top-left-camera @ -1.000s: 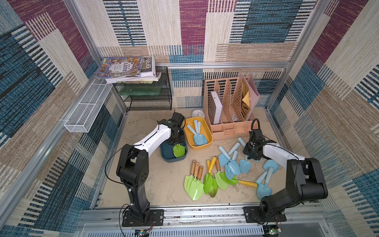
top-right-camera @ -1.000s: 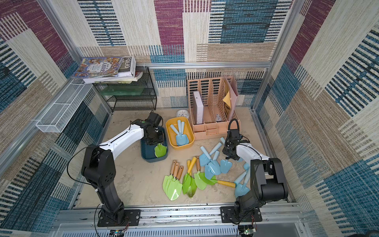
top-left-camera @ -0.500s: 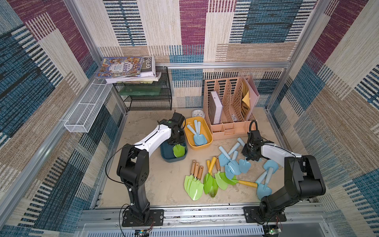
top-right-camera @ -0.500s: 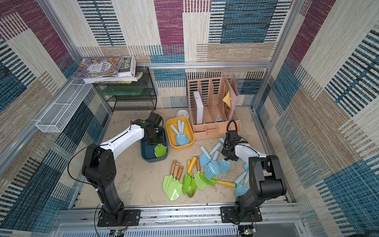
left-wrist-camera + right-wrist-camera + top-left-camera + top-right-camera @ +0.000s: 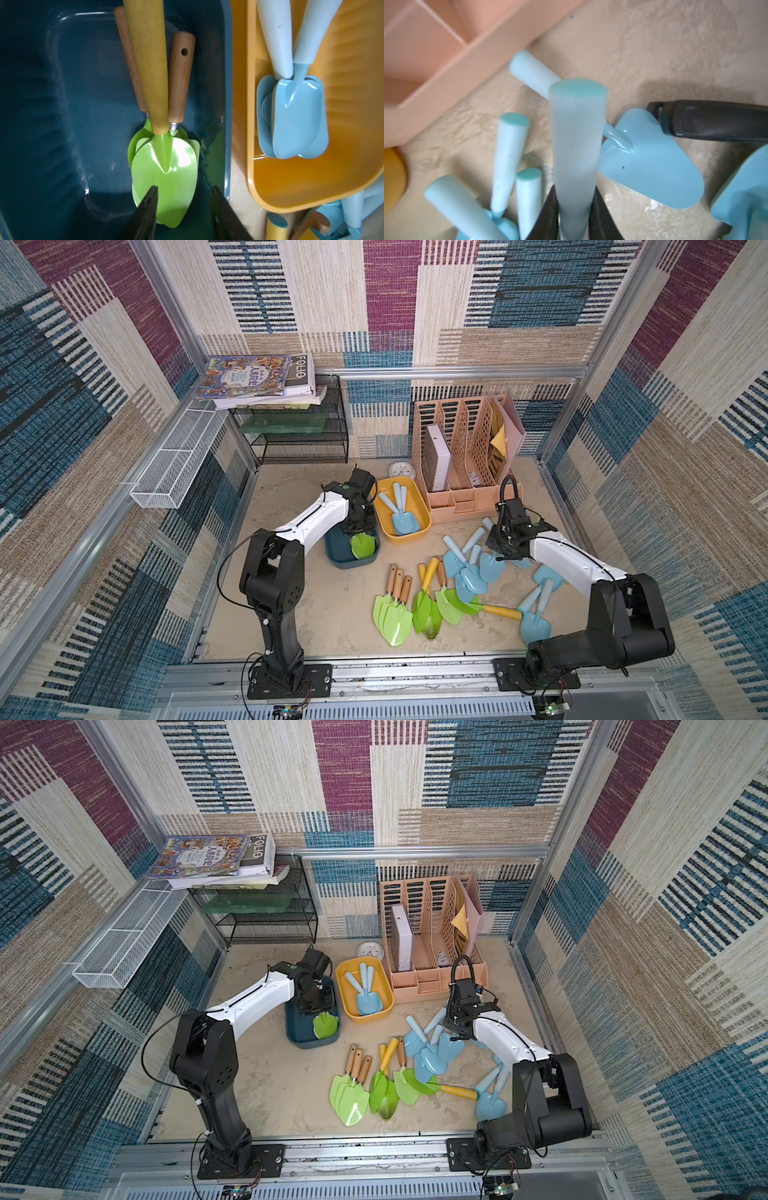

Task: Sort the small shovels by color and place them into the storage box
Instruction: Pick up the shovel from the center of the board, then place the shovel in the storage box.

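Three green-bladed small shovels (image 5: 166,166) lie stacked in the dark blue storage bin (image 5: 332,556). My left gripper (image 5: 184,188) hovers open over their blades, holding nothing. Pale blue shovels (image 5: 405,522) lie in the yellow bin (image 5: 422,506) beside it. Several more green shovels (image 5: 395,614) and several pale blue ones (image 5: 469,572) lie loose on the sandy table in both top views. At the right of that blue pile, my right gripper (image 5: 575,193) is shut on the handle of a pale blue shovel (image 5: 577,135), which stands up between the fingers.
A pink file organiser (image 5: 461,456) stands right behind the loose blue shovels. A white clock (image 5: 400,468) lies behind the yellow bin. A black wire rack with books (image 5: 299,435) and a white wire basket (image 5: 174,464) sit at the back left.
My right gripper has closed on a pale blue shovel's handle after shifting slightly toward the pile. The left arm has stayed over the blue bin.
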`<state>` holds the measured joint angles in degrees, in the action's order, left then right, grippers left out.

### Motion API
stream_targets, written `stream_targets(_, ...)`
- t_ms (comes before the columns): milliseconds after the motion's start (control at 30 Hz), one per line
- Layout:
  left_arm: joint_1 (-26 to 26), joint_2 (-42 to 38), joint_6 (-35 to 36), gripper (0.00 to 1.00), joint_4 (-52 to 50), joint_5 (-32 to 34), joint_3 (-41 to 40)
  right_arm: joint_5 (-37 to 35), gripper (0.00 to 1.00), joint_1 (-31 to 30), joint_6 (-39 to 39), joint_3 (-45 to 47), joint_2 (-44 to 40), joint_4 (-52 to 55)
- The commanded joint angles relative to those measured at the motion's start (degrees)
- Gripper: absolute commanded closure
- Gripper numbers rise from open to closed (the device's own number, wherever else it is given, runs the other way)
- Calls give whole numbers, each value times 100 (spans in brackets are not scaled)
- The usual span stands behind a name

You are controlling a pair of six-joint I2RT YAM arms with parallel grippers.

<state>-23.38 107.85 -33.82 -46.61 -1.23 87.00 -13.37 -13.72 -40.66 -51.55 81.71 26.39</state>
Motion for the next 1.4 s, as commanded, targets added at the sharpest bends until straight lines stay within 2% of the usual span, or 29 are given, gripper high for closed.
stream_targets(0,0,3,31,56,-50,-1,19,-500,88,-441,262,-351,-103,100)
stream_targets(133,5,-38,27,56,-54,28,-12,-858,88,-1108,659,-958,-2,121)
stream_targets(300,0,-133,29,57,-33,93,-124,-554,88,-1486,1104,-1771,496,-218)
stream_targets(567,4,-475,27,57,-32,231,-482,221,89,-1834,1750,-3916,2320,-406)
stream_targets(867,0,-1080,75,57,-124,541,-1037,1072,90,-1920,1807,-6005,4130,-56)
stream_targets(1067,2,-1355,140,57,-243,656,-1244,1216,90,-1947,1766,-6497,4835,199)
stream_targets(1367,0,-1566,185,56,-283,654,-1445,1121,88,-1945,1746,-6416,5087,213)
